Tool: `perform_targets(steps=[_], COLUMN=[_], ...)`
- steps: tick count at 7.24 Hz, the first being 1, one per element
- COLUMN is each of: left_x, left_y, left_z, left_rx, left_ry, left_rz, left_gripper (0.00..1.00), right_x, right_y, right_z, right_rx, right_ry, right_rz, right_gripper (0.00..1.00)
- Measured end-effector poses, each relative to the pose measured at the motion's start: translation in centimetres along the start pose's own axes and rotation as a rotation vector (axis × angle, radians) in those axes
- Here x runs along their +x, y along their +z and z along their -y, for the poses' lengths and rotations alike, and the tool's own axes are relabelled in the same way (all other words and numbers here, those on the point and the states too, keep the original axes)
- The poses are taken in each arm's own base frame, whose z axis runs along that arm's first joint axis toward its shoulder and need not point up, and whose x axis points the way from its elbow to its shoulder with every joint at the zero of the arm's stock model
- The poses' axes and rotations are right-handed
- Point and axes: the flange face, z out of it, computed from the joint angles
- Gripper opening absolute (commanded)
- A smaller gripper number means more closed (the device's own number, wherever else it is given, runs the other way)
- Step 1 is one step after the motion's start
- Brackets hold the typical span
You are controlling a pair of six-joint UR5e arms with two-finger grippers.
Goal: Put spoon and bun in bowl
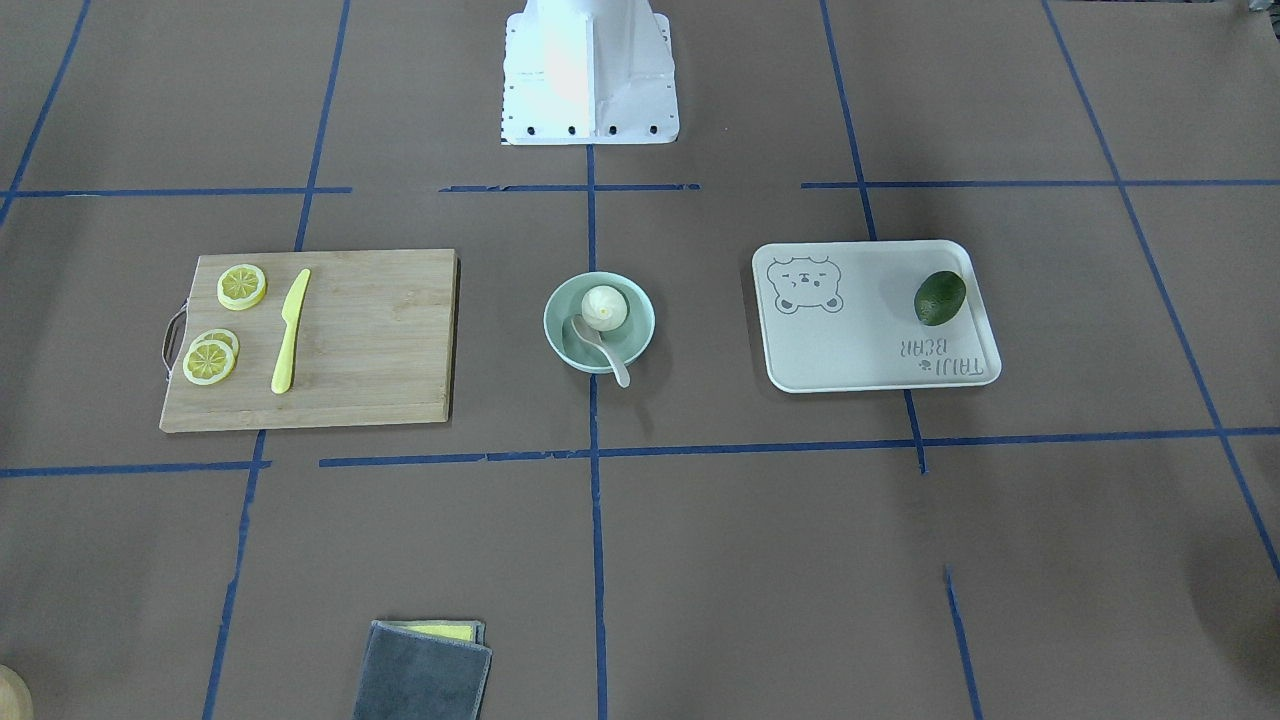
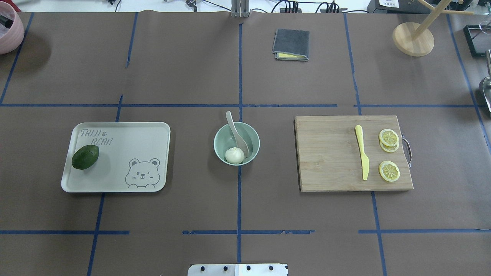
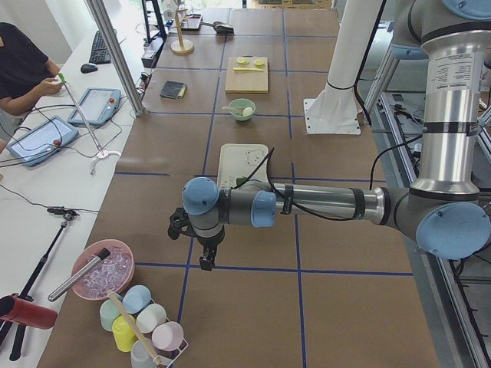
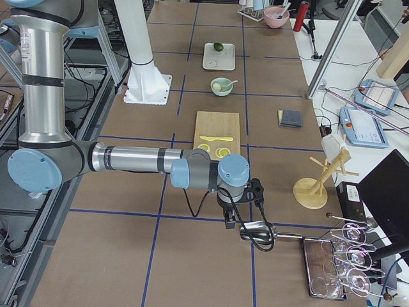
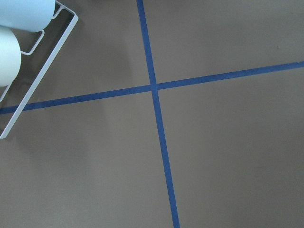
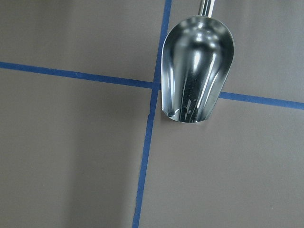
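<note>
The pale mint-green bowl point(image 2: 218, 134) stands at the table's middle. The white pleated bun point(image 2: 234, 155) lies inside it. The cream spoon point(image 2: 234, 128) rests in the bowl beside the bun, its handle sticking out over the far rim. The front-facing view shows the same: the bun point(image 1: 605, 307) and the spoon point(image 1: 600, 345) are in the bowl point(image 1: 638, 338). My left gripper point(image 3: 205, 261) hangs over bare table far to the left end. My right gripper point(image 4: 230, 220) hangs far to the right end. Whether either is open, I cannot tell.
A cream bear tray point(image 2: 126, 134) holds an avocado point(image 2: 85, 156). A wooden board point(image 2: 330, 153) holds a yellow knife point(image 2: 361, 156) and lemon slices point(image 2: 389, 170). A grey cloth point(image 2: 291, 44) lies far back. A metal scoop point(image 6: 197, 71) lies under my right wrist, a cup rack point(image 5: 28, 80) beside my left.
</note>
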Motion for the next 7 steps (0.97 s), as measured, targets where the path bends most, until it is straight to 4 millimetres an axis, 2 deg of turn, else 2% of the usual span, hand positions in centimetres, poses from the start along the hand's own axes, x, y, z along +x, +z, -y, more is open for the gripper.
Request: perform_targets(steps=[7], left_x=[-0.25], left_y=[0.05], left_z=[0.04], left_rx=[-0.004], left_ry=[-0.003], left_rz=[0.024], left_gripper=[1.00], right_x=[-0.16], right_y=[-0.47], right_z=[0.35], right_rx=[0.011], right_ry=[0.001], right_rz=[0.005], right_gripper=[1.00])
